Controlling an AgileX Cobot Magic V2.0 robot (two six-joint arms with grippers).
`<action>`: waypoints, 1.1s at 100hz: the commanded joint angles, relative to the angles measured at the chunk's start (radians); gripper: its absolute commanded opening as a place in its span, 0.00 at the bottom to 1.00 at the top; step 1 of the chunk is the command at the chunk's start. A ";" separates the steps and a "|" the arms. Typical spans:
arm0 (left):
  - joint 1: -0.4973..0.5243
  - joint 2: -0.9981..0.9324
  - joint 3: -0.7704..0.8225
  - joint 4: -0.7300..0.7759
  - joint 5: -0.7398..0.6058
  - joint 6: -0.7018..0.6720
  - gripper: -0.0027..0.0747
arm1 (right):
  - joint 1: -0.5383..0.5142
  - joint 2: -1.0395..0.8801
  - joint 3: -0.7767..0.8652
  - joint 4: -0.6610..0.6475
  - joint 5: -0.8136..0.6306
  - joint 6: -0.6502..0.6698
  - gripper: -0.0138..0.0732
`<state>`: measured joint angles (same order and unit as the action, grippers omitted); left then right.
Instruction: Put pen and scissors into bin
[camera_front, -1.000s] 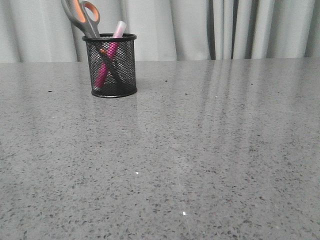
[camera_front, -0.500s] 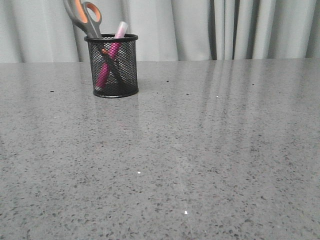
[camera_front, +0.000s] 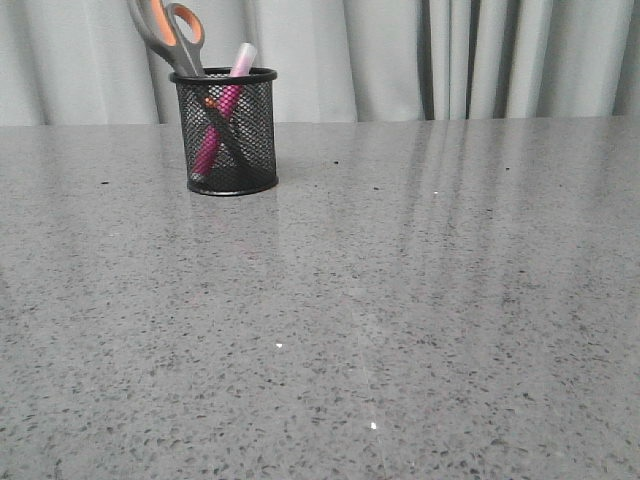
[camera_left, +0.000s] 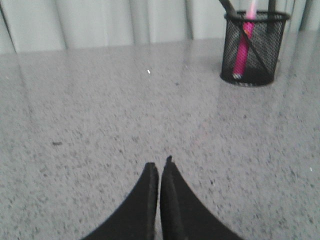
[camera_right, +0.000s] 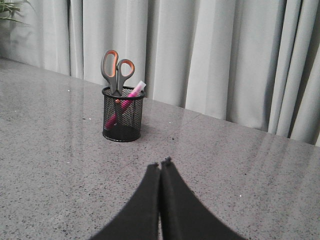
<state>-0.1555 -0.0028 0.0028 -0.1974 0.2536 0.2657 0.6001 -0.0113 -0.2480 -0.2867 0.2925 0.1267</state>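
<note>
You've got the bin (camera_front: 225, 130) at 11 o'clock on the table (camera_front: 400, 300), near its far edge, scissors (camera_front: 170, 35) and pen (camera_front: 222, 108) inside. Left gripper (camera_left: 160, 167) and right gripper (camera_right: 160, 165) pressed together, holding nothing.

Left gripper (camera_left: 159, 167) and right gripper (camera_right: 160, 163) both closed, empty.

My right pincer (camera_right: 160, 162) sits with its two dark fingers pressed together, tips touching, holding nothing. Ahead of it on the speckled grey worktop (camera_right: 60, 150) stands the black mesh bin (camera_right: 122, 115), well apart from me. The scissors (camera_right: 117, 70) stand in it, handles up, orange-lined loops above the rim. The pink pen (camera_right: 127, 101) leans inside, pale cap poking out beside them. Pale curtains (camera_right: 220, 55) hang behind.
</note>
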 joint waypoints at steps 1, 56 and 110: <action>0.003 -0.034 0.042 -0.016 -0.009 -0.017 0.01 | -0.002 0.008 -0.024 -0.016 -0.076 -0.003 0.08; 0.023 -0.034 0.042 -0.030 0.047 -0.082 0.01 | -0.002 0.008 -0.017 -0.016 -0.074 -0.003 0.08; 0.023 -0.034 0.042 -0.030 0.047 -0.082 0.01 | -0.002 0.008 0.017 -0.016 -0.072 -0.003 0.08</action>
<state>-0.1342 -0.0028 0.0028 -0.2118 0.3417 0.1936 0.6001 -0.0113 -0.2283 -0.2867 0.2925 0.1267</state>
